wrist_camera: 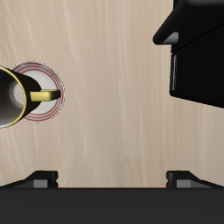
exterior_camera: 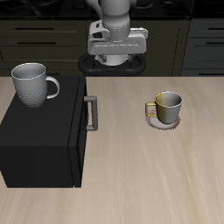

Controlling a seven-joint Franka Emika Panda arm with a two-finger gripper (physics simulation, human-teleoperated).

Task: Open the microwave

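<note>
Exterior view, microwave (exterior_camera: 39,131) well apart from tool (exterior_camera: 115,54)

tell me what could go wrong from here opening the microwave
1. A grey ceramic mug stands on top of the large matte black microwave; a hard pull might shake it off.
2. The grey vertical bar handle is thin, and the hand is open, well back from it; a poorly aligned approach could miss it.
3. The olive yellow-handled mug on its round coaster stands nearby; a swinging door or arm might knock it.

Even bright light, soft shadows, slightly coarse
</note>
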